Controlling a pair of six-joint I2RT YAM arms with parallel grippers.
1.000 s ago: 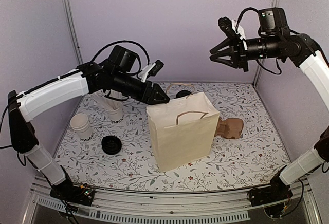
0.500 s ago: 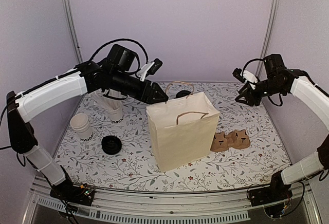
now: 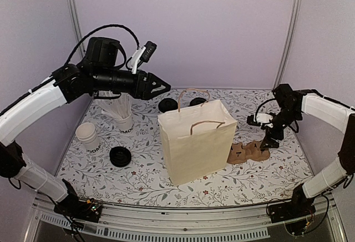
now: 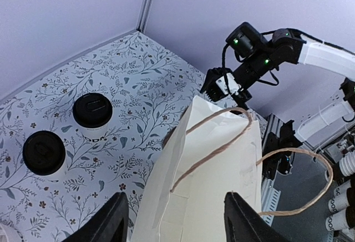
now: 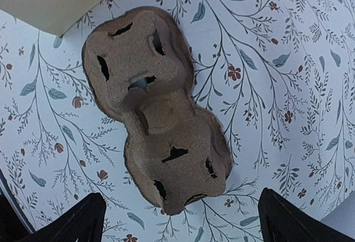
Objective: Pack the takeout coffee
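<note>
Though mere discs overhead, takeout coffees (image 4: pixel 92 110) (image 4: pixel 44 152) whole at left wrist

- Setting: a robotics test cell in a laboratory. The paper bag (image 3: pixel 197 142) serves as landmark.
- Behind and to either side of the bag: plain lilac wall panels (image 3: pixel 183 25) joined by bare metal posts (image 3: pixel 71 9), boxing in the bench.
- Under the bag: a floral table cover (image 3: pixel 138 178).
- In front of the bag: an aluminium rail (image 3: pixel 183 220) with exposed cables (image 3: pixel 302 222).
- Left and right of the bag: the left arm (image 3: pixel 50 95) and the right arm (image 3: pixel 321 106).
- Just behind the bag: a takeout coffee (image 3: pixel 168 105), a café prop.
</note>
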